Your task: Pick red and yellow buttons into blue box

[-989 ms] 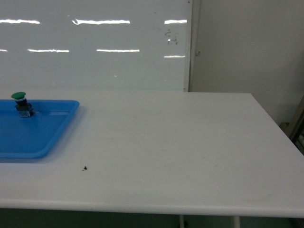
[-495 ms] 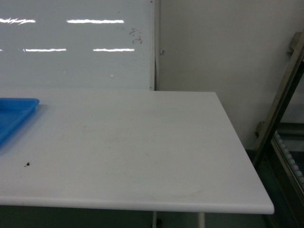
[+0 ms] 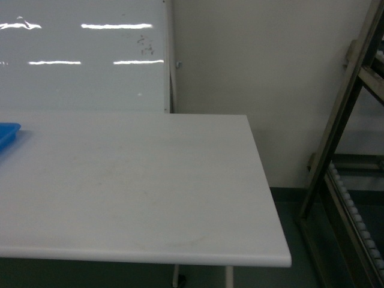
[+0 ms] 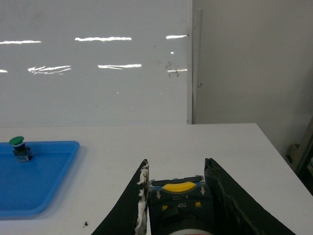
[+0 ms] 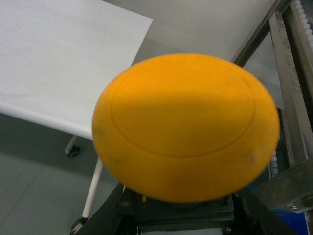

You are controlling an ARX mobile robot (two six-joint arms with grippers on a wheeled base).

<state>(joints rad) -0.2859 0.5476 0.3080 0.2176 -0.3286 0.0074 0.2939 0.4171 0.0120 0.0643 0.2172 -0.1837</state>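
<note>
My left gripper (image 4: 177, 166) is shut on the dark boxy base of a button (image 4: 178, 200), seen base-first with yellow marks and the word TOP; its cap is hidden, so I cannot tell its colour. In the right wrist view the yellow-orange cap of the yellow button (image 5: 186, 127) fills the frame. My right gripper (image 5: 183, 220) is shut on its dark base, held off the table's corner above the floor. A scrap of blue (image 5: 298, 223) shows at the bottom right; whether it is the blue box I cannot tell. Neither gripper appears in the head view.
The white table (image 3: 150, 180) ends at a right edge with a metal rack (image 3: 348, 150) beyond it, also close by in the right wrist view (image 5: 286, 88). A shallow blue tray (image 4: 49, 181) at the left carries a green-capped button (image 4: 17, 142).
The head view has swung to the right: the green button and all but a corner of the blue tray slid out on the left, and more of the metal rack came into view.
</note>
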